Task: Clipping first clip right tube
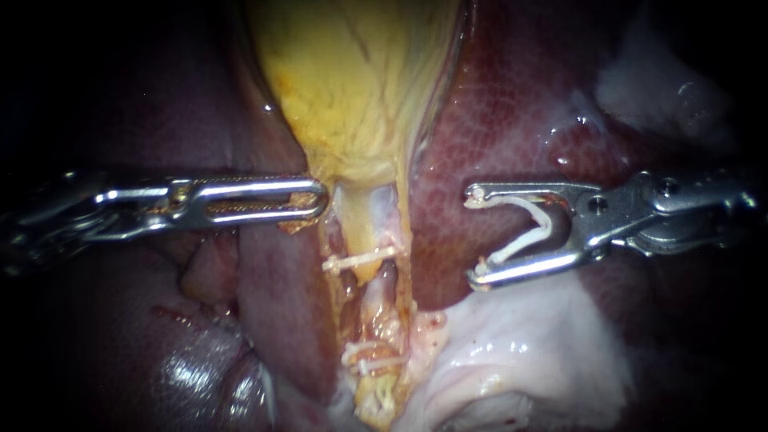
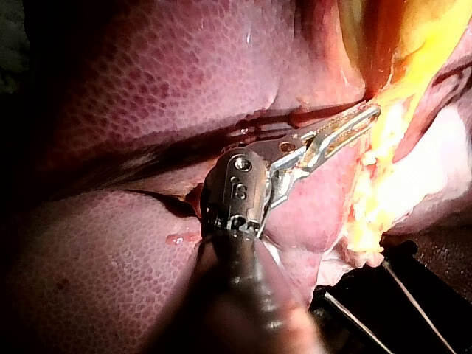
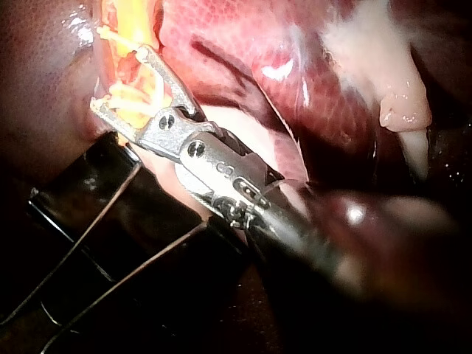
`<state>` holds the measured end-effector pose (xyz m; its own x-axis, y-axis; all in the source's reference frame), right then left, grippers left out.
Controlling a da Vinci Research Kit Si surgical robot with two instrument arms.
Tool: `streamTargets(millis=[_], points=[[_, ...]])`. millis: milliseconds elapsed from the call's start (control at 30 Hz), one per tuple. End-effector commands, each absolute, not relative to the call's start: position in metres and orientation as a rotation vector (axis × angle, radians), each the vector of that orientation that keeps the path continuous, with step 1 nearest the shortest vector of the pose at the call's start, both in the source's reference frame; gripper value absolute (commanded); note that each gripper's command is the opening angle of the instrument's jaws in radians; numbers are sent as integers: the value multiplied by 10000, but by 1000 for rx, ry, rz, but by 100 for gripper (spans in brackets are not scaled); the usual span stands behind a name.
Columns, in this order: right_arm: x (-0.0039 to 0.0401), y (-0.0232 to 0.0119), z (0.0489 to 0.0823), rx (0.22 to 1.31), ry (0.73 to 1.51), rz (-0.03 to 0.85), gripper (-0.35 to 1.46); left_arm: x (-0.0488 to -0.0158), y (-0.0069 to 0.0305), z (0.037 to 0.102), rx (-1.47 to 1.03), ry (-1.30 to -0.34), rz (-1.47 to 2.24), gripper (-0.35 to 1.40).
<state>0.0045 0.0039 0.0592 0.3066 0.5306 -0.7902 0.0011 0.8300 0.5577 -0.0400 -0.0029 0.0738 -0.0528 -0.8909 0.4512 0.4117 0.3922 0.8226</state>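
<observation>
The yellow gallbladder [image 1: 360, 80] narrows downward into a pale tube [image 1: 376, 220]. One white clip [image 1: 360, 260] lies across this tube and another clip [image 1: 372, 364] sits lower on it. Coming in from the left, my left instrument [image 1: 316, 200] has its jaws shut on tissue at the gallbladder's neck; its jaws [image 2: 354, 122] also show against yellow tissue. My right instrument [image 1: 474, 238] hangs over the liver, right of the tube and apart from it. Its jaws stand wide and hold a bent white clip [image 1: 532, 228] between them. Its jaws [image 3: 118, 77] point toward the yellow tissue.
Dark red liver [image 1: 512, 104] lies on both sides of the gallbladder. White fatty tissue [image 1: 520, 344] spreads below the right instrument. A black frame with thin wires [image 3: 96, 199] sits under the tissue's edge beside the right instrument.
</observation>
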Motion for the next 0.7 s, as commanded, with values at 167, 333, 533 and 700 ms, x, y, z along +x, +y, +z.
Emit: streamTargets(millis=[167,333,533,700], points=[[46,38,593,514,1222,368,60,-387,-19,722,540,-1190,-1138,-35],[48,37,595,517,1223,364,60,-353,0,689,530,-1202,-1174,-35],[57,26,607,532,1226,350,60,-328,4,674,517,-1212,-1186,-35],[72,1,644,598,1159,370,60,-327,2,676,516,-1212,-1185,-35]])
